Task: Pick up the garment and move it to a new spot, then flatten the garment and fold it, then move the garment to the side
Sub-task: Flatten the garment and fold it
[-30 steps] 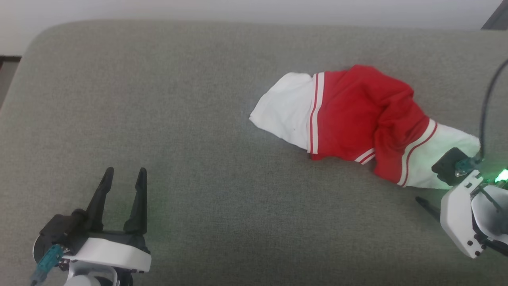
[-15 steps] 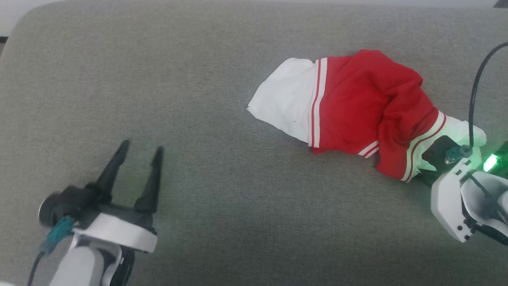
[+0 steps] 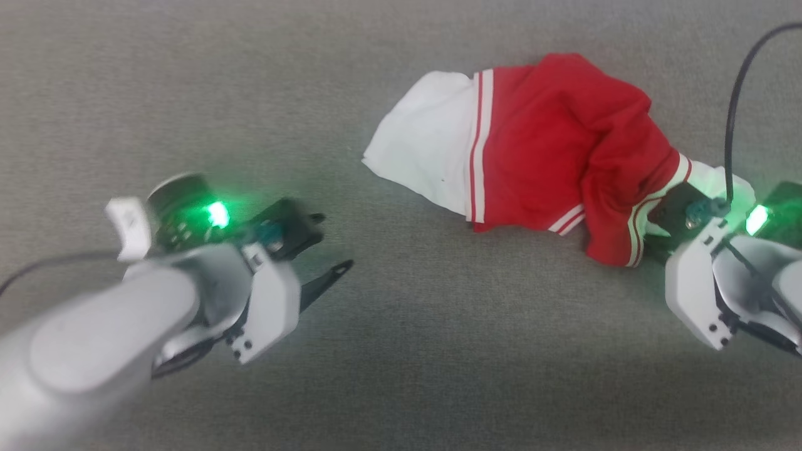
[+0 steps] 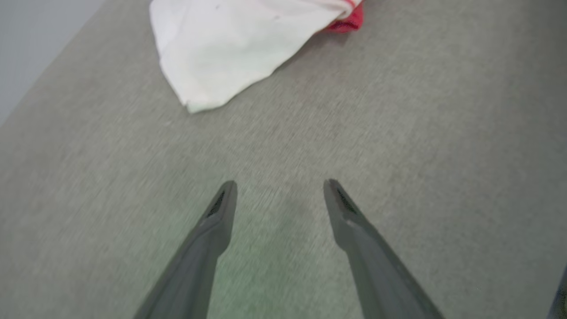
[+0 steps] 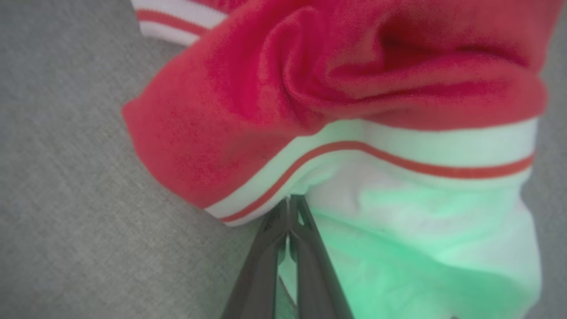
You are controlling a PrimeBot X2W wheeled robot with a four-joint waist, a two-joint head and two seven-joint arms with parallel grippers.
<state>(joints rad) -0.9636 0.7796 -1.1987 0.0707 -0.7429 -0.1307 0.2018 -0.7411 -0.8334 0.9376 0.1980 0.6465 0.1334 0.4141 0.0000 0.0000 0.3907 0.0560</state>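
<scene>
The garment lies bunched on the grey upholstered surface, red in the middle with white panels at both ends and white double-stripe trim. In the right wrist view my right gripper is shut, its tips pinching the striped hem where the red cloth meets the green-lit white panel. My left gripper is open and holds nothing. It hovers over bare fabric and points toward the garment's white end, well short of it. In the head view the left gripper's fingers reach rightward at the lower left.
The grey cushion surface stretches all around the garment, with wide free room between the two arms and to the left. A black cable rises from my right wrist over the garment's right end.
The head camera has dipped lower. My left arm swung inward and turned its fingers toward the garment. My right gripper moved in onto the garment's lower right hem and shut there.
</scene>
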